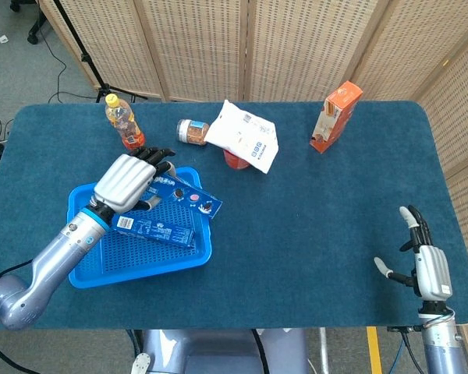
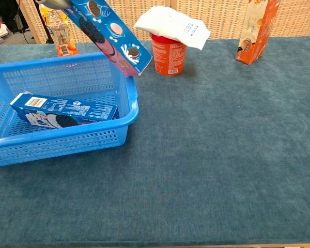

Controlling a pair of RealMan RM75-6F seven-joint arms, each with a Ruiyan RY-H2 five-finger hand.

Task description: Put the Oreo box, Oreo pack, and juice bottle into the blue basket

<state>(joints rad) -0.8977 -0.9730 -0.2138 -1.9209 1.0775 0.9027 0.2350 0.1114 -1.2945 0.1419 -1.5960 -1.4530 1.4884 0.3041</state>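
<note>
The robot's left hand (image 1: 129,182), silver-backed with black fingers, gripped a long blue Oreo box printed with cookies (image 1: 189,198) above the blue perforated plastic basket (image 1: 202,206). The box tilted downward, its free end poking out past the basket's right rim, clear of the floor of the basket in the chest view (image 2: 109,34). Inside the basket lay a second long blue Oreo pack with a white label (image 1: 153,229), resting flat near the middle.

Beyond the basket's far rim, close to the table's far-left corner, a clear juice bottle with a yellow cap and orange label (image 1: 122,123) stood upright on the dark blue felt table (image 1: 320,218). Toward the middle of the far edge a small jar of brown contents (image 1: 192,132) lay on its side, just beside a red cup (image 2: 169,53) capped by a white crumpled bag with blue print (image 1: 244,135). An orange carton (image 1: 335,116) stood near the far-right corner.

The right hand (image 1: 427,267) hovered at the near-right corner, well apart from everything, fingers spread and holding nothing.
</note>
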